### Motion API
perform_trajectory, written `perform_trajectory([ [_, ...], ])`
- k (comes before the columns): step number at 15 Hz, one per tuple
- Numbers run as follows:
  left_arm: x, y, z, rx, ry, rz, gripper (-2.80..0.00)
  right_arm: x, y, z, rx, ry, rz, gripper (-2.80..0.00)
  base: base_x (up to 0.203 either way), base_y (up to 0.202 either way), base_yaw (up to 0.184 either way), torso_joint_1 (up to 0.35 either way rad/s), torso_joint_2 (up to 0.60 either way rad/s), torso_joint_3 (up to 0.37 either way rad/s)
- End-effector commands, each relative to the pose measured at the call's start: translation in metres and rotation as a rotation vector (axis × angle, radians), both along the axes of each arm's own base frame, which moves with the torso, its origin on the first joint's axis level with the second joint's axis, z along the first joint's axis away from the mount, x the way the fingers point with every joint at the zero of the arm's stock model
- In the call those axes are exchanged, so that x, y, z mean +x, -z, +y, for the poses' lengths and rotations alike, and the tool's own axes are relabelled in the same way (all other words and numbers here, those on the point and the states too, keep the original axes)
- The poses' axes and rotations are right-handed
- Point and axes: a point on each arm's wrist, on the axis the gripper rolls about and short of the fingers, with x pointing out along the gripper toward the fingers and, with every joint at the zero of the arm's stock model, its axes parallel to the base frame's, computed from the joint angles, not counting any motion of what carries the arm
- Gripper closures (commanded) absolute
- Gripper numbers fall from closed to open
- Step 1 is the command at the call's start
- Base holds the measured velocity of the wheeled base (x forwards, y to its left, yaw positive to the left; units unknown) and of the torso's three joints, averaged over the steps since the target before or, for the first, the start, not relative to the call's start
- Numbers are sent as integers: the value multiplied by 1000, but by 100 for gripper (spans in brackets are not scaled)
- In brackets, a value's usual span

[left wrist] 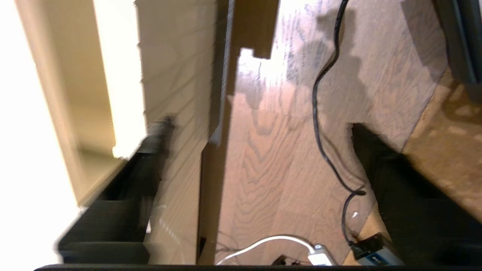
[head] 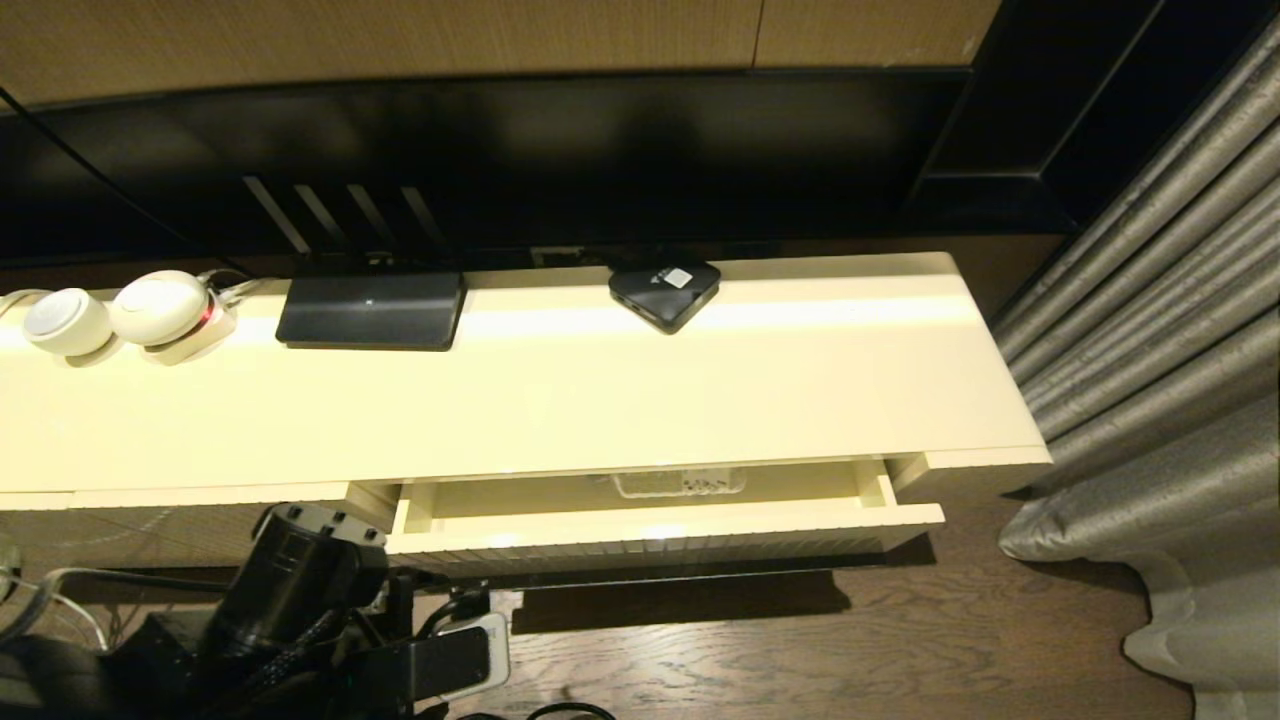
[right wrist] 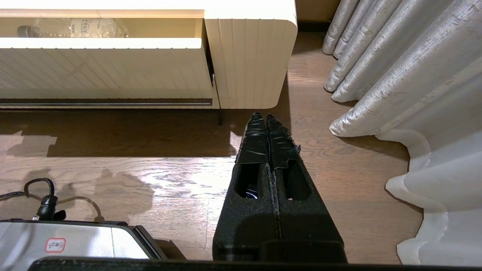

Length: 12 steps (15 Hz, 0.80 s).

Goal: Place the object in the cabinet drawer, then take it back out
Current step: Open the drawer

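The left gripper (left wrist: 260, 128) hangs with fingers (left wrist: 150, 150) spread wide and empty, one fingertip against the ribbed front of the open cabinet drawer (head: 660, 540), the other over brown wood floor (left wrist: 271, 158) crossed by a black cable (left wrist: 320, 113). Inside the drawer lies the water bottle (right wrist: 75, 27), on its side, half hidden by the front. The right gripper (right wrist: 266, 124) rests pressed together above the floor, near grey curtains (right wrist: 395, 67). The left wrist view is blurred.

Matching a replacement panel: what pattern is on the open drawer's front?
Fine vertical ribbing on the cream drawer front, clearest in the right wrist view.
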Motion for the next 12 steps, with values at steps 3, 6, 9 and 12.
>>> perform_trajectory([
  [3, -30, -40, 16, -91, -30, -104, 0, 0, 0, 0, 0, -1, 1, 0, 0, 0, 0, 0, 0, 0],
  [6, -46, -66, 24, -198, -93, -143, 0, 0, 0, 0, 0, -1, 3, 0, 0, 0, 0, 0, 0, 0],
  [9, -44, -82, 23, -382, -234, -122, 0, 0, 0, 0, 0, -1, 1, 0, 0, 0, 0, 0, 0, 0],
  [12, -34, -84, 14, -505, -330, -68, 0, 0, 0, 0, 0, -1, 1, 0, 0, 0, 0, 0, 0, 0],
])
